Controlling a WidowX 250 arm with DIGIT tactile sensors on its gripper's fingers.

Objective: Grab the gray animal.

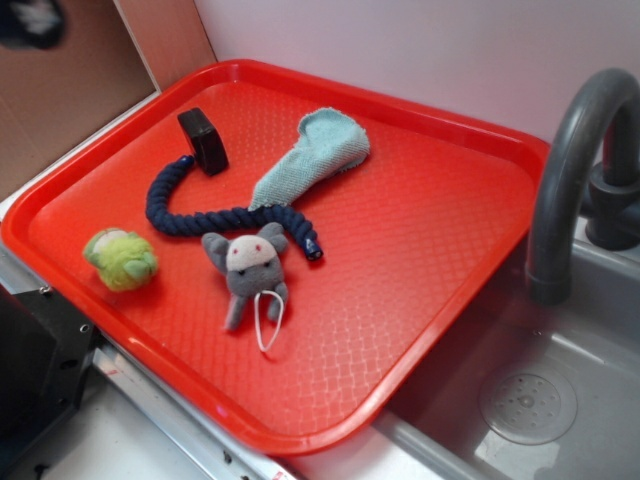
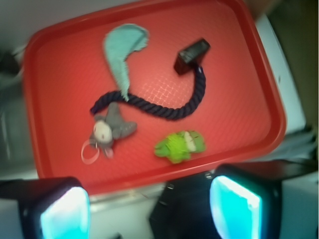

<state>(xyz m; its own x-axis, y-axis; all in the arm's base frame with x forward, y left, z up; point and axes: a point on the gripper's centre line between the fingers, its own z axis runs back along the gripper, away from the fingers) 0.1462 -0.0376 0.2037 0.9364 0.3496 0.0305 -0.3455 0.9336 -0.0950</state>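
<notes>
The gray animal (image 1: 248,268) is a small plush mouse with round ears, a pale face and a thin white loop. It lies on the red tray (image 1: 420,260) near the tray's front, beside one end of a dark blue rope (image 1: 200,218). From the wrist camera the gray animal (image 2: 107,130) shows at the left of the tray (image 2: 65,64), well above my gripper (image 2: 149,211). My gripper is open, high over the tray's near edge, with nothing between its cyan pads (image 2: 65,216). In the exterior view only a dark blur at the top left corner (image 1: 30,20) shows of it.
A green-yellow plush ball toy (image 1: 120,258) lies left of the mouse. A light blue cloth (image 1: 315,155) and a black block (image 1: 204,140) sit farther back on the tray. A gray sink (image 1: 540,400) with a dark faucet (image 1: 575,150) is on the right.
</notes>
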